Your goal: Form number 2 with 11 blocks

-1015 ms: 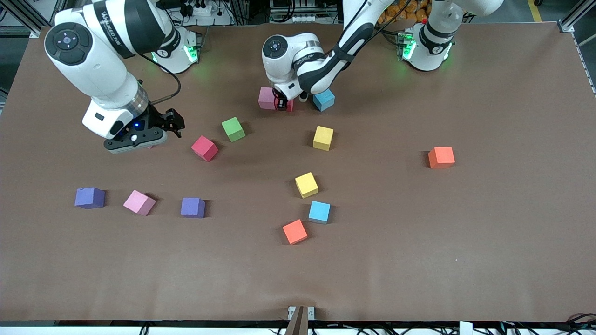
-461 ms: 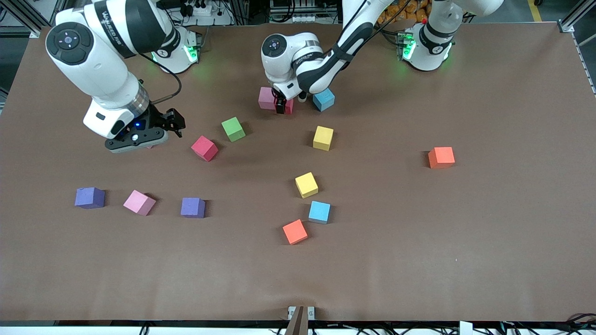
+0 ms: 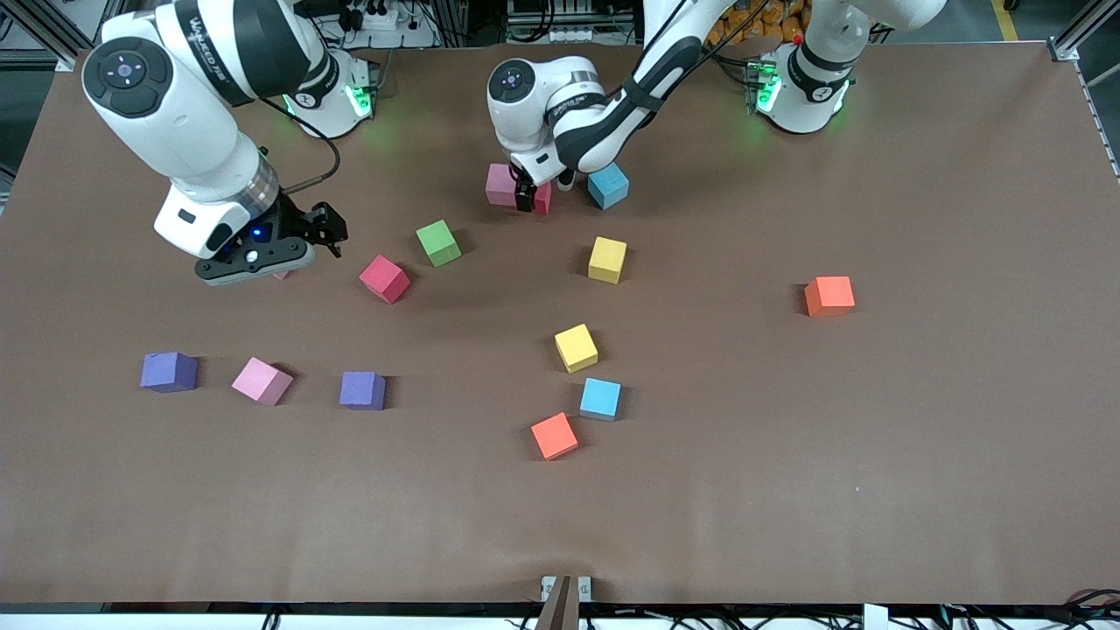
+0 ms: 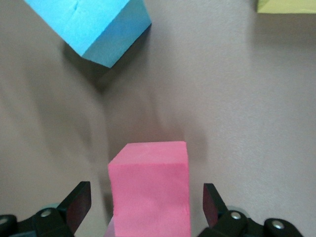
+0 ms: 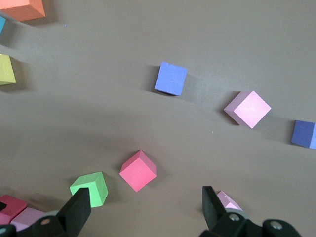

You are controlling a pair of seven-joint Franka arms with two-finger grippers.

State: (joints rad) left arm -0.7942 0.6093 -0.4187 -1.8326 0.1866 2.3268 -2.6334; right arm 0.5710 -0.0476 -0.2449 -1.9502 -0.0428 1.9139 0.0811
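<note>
From the front, the left gripper (image 3: pixel 525 198) sits low at the red matte foam cube (image 3: pixel 542 199), which rests on the brown paper-covered desk (image 3: pixel 875 420) touching a pink matte cube (image 3: pixel 500 185), with a light blue cube (image 3: pixel 608 186) just beside; these three look like the start of the number 2, while a second red cube (image 3: pixel 384 279), a green cube (image 3: pixel 438 242) and the other blocks lie scattered nearer the camera. The right gripper (image 3: pixel 289 254) hangs over the desk toward the right arm's end and waits. In the left wrist view the fingers (image 4: pixel 79 205) stand spread on either side of the red cube (image 4: pixel 150 190), apart from its flat, soft-edged faces; I judge the arm should lift straight up so as not to nudge the row. In the right wrist view the fingers (image 5: pixel 76 210) are spread and empty above the green cube (image 5: pixel 90 187) and the red cube (image 5: pixel 138 170).
</note>
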